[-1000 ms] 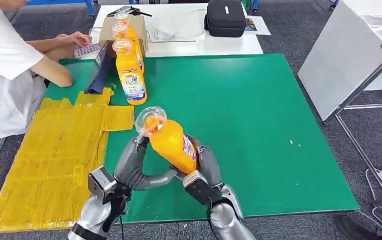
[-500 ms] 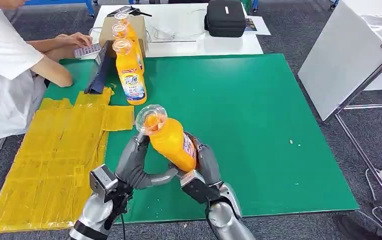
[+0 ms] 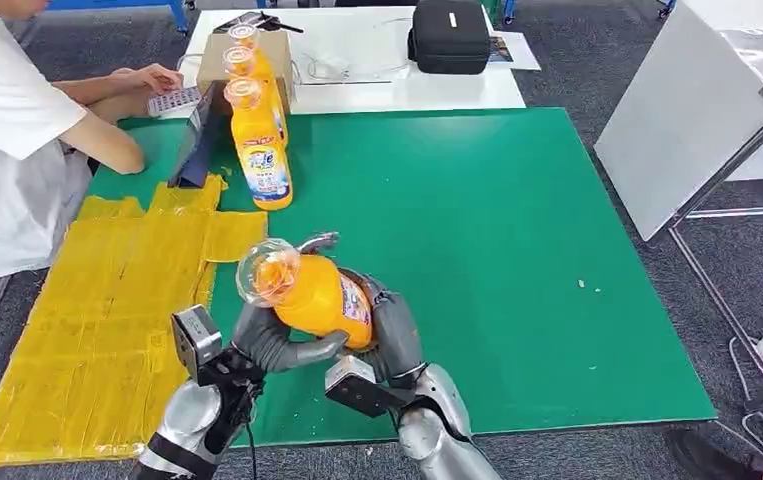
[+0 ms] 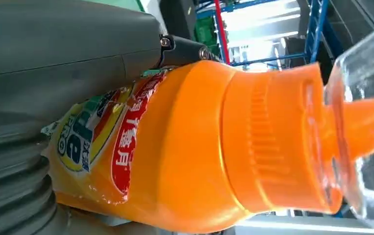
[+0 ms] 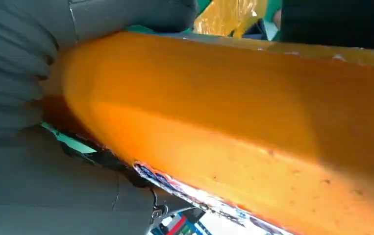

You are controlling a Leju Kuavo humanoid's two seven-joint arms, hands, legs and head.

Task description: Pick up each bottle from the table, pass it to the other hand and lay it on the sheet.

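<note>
An orange bottle [image 3: 317, 298] with a clear cap [image 3: 262, 275] hangs tilted over the green mat [image 3: 517, 250], cap leaning toward the yellow sheet [image 3: 107, 320]. My left hand [image 3: 275, 345] grips its body from below and behind, one finger showing over the top. My right hand [image 3: 389, 330] wraps the bottle's base end. The left wrist view shows the label and cap of the bottle [image 4: 185, 147] beside my left hand [image 4: 52, 49]. In the right wrist view, my right hand [image 5: 23, 58] lies against the bottle [image 5: 234, 112]. Three more orange bottles [image 3: 260, 150] stand in a row at the mat's far left.
A person in a white shirt [image 3: 17, 130] sits at the far left, arms on the table near the sheet's far end. A dark stand [image 3: 197, 145] leans by the standing bottles. Behind are a cardboard box [image 3: 275, 50] and black case [image 3: 449, 35]. A white board [image 3: 687, 120] stands right.
My right hand has carried the bottle left and a little nearer, toward the sheet, and my left hand has closed on it. The bottle has tipped further over, its cap now pointing left.
</note>
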